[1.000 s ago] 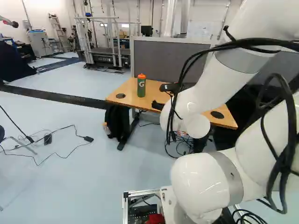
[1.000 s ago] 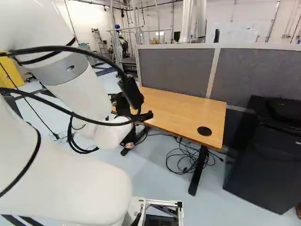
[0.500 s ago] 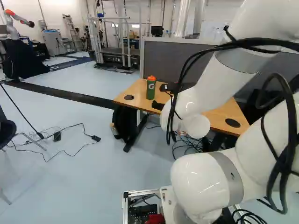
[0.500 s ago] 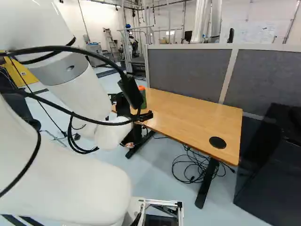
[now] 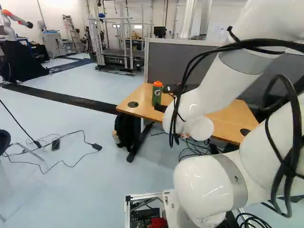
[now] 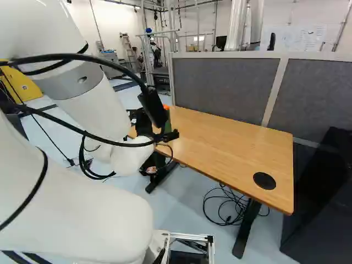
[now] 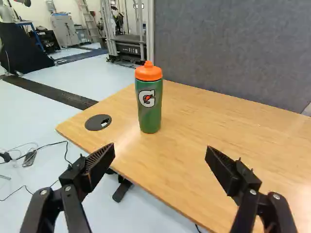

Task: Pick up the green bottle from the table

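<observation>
Nearest, the white arm (image 5: 213, 185) is seen rising from its joint, looped with black cables; its upper part is cut off in both base views. The gripper (image 5: 164, 99) is held over the table (image 7: 209, 116), its fingers spread well apart, nothing gripped; ridged dark pads (image 7: 98, 160) are shown in the wrist view. Ahead of the fingers, untouched, the bottle (image 7: 149, 104) is noted upright on the tabletop, between a round black grommet (image 7: 98, 122) and the grey divider (image 7: 233, 48). Body green, tall and smooth-sided, marked with a white letter and a small orange bolt; cap bright orange, domed, topped by a narrower spout. Its far side is hidden. In the right base view it is mostly covered by the gripper and a cable, with a bit of orange and green left visible. In the left base view part of the tabletop is blocked by the arm, and a black item (image 5: 126, 130) under the table cannot be made out clearly. Farther off, another robot (image 5: 14, 18) is partly cut off at the left of the left base view.
</observation>
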Controlling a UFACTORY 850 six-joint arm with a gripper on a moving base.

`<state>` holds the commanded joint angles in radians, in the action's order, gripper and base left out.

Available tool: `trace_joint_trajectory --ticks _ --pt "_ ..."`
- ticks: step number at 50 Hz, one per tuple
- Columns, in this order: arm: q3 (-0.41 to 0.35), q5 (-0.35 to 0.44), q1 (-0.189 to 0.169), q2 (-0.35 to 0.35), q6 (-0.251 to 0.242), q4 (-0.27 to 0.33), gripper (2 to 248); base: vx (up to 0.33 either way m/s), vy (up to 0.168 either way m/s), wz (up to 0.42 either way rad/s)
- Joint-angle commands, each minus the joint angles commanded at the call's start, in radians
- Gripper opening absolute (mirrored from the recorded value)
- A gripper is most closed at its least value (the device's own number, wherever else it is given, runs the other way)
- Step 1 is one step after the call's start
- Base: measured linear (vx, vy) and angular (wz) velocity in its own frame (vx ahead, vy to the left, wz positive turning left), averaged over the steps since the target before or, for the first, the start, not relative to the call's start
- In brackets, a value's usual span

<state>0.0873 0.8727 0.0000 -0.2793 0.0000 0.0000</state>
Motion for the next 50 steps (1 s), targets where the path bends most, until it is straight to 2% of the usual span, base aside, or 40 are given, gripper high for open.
trace_joint_trajectory --ticks 1,2,17,50 --pt "0.0 0.0 0.0 0.0 0.0 0.0 247 0.189 0.048 -0.023" --pt "0.028 0.0 0.006 0.034 0.0 0.0 247 0.154 0.036 -0.026" --pt "0.113 0.0 0.022 0.128 0.0 0.0 247 0.031 0.007 -0.002" --pt "0.291 -0.002 0.045 0.311 0.0 0.0 247 0.0 0.0 0.0"
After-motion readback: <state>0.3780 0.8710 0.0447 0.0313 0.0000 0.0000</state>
